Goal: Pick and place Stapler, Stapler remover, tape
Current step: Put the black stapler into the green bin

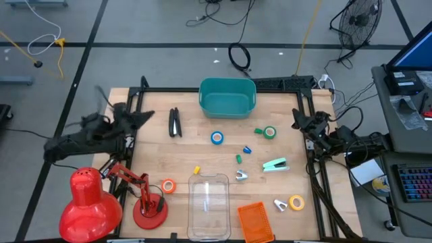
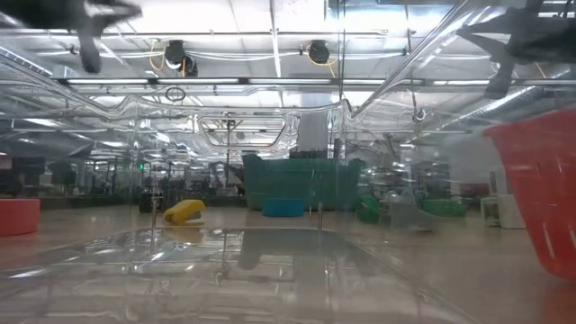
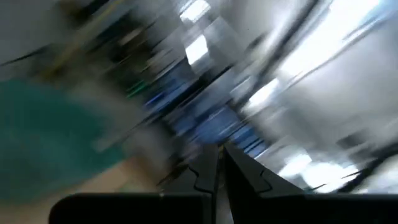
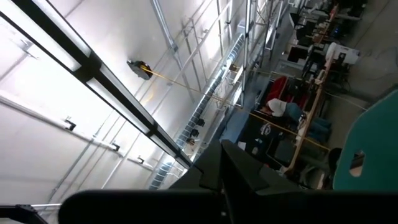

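1. The left gripper has its jaws closed with nothing between them; in the left wrist view its two dark fingers lie together, tips meeting.
2. The right gripper is also closed tight and holds nothing; its fingers meet in a point aimed up at the ceiling.
3. Both arms sit folded at the table's side edges, left arm at the left edge, right arm at the right edge, grippers raised over the back corners of the wooden table, clear of every object.
4. Tape rolls, four: a blue roll near the table's middle, a green roll to its right, a yellow roll near the front right, an orange roll front left beside the lamp's base.
5. Staplers, two: the mint-green stapler lies right of centre, between the green and yellow rolls; a black one lies left of the teal bin.
6. Small metal pieces, two: one just left of the stapler, one beside the yellow roll; they may be staple removers.
7. Bins, three: a teal bin at the back centre, a clear container at the front centre, an orange basket just right of it.
8. One red desk lamp stands at the front left corner.
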